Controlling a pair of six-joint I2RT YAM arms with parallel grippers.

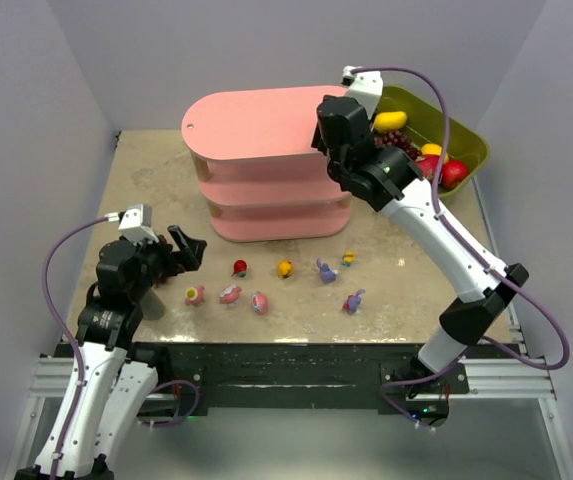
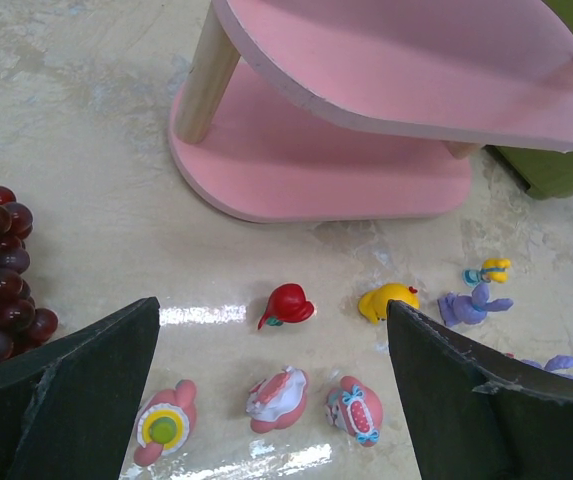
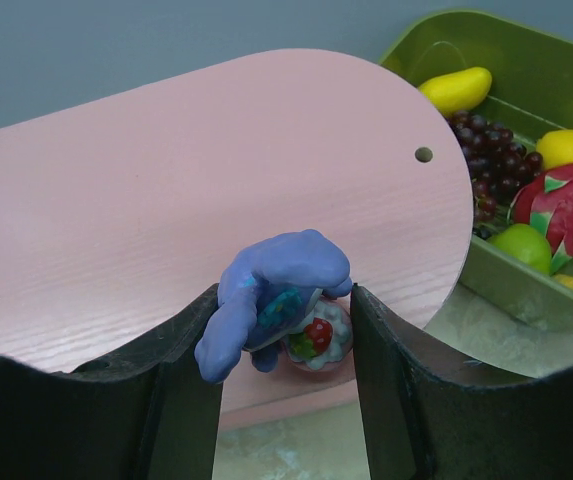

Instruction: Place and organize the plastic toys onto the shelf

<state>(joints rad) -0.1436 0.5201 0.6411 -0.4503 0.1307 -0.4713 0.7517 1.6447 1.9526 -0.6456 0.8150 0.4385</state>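
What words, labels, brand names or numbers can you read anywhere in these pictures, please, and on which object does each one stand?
Readable text: none in any of the three views.
The pink shelf: plain, with only a small hole near one end.
The purple bunny in the right gripper and the loose toys: painted patterns, no letters.
The green bin: no label visible.

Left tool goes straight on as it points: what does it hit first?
Probably the pink shelf, ahead of the open left tool; the toys lie below. Depth unclear.
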